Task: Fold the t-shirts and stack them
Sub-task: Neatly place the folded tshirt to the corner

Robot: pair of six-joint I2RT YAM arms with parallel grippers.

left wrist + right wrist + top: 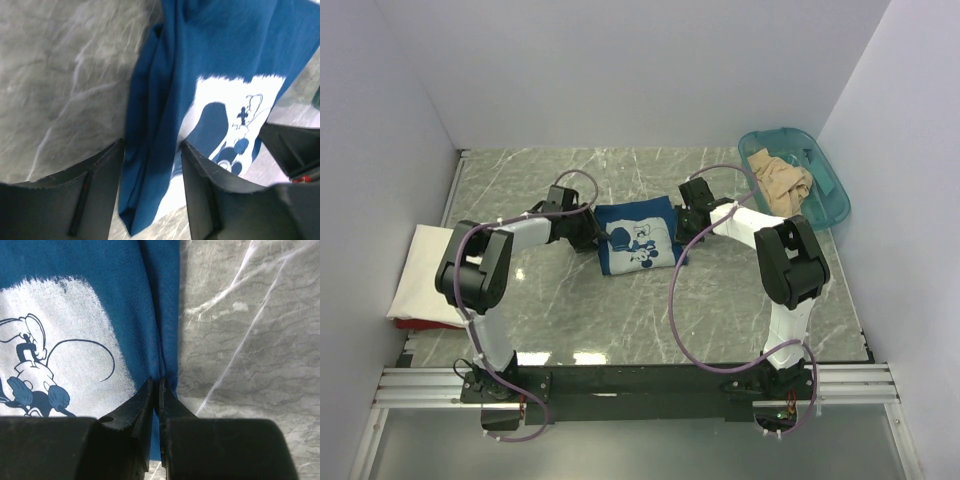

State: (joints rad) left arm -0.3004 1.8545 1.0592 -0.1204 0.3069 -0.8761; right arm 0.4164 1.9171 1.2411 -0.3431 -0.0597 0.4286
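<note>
The dark navy t-shirt (638, 238) with its pale cartoon print lies folded in the middle of the table. My left gripper (592, 232) is at its left edge. In the left wrist view this gripper (151, 145) stands open, with a bunched fold of the navy t-shirt (225, 60) lying loose between the fingers. My right gripper (683, 232) is at the shirt's right edge. The right wrist view shows that gripper (156, 382) shut on a thin fold of the navy t-shirt (125, 290). A cream-white t-shirt (428, 275) lies folded at the far left. A tan t-shirt (782, 185) sits crumpled in the tub.
The teal translucent tub (835, 205) stands at the back right near the right wall. Something red (420, 323) peeks out under the cream shirt at the table's left edge. White walls close in the grey marbled table (620, 320) on three sides.
</note>
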